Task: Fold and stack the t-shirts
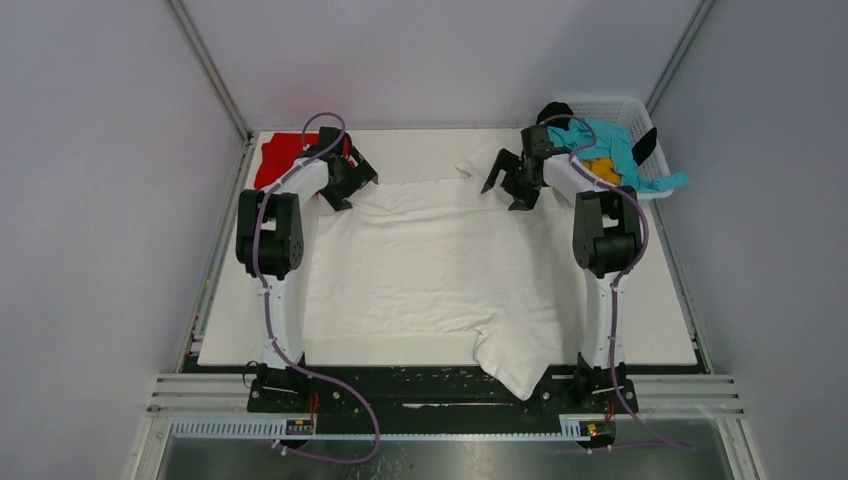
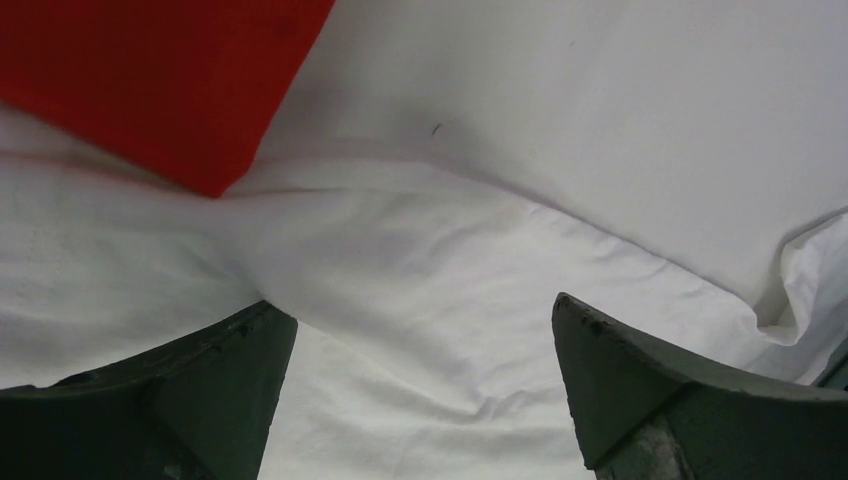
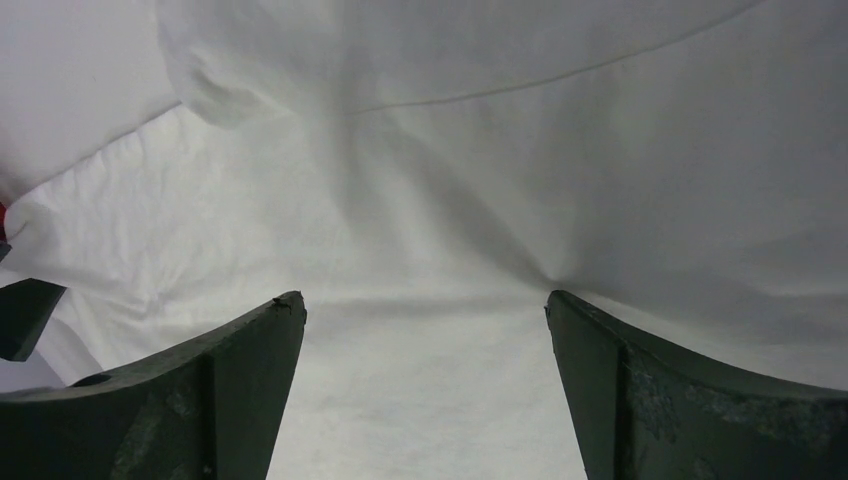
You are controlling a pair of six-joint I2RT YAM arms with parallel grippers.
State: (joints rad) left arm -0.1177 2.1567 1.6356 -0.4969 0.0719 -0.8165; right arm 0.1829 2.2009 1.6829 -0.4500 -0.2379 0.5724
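Both arms stretched forward from their bases, elbows raised and bent, wrists pitched downward at the far end, left gripper [image 1: 357, 192] and right gripper [image 1: 507, 196] each low with fingers spread wide apart, the two grippers angled inward toward one another.

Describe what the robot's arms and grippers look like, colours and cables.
Both the left arm and right arm are white tubes with chunky black joints on black bases. A thin purple cable loops along each. The left gripper and right gripper are black; close up, their fingers are dark grey-green tapered wedges.
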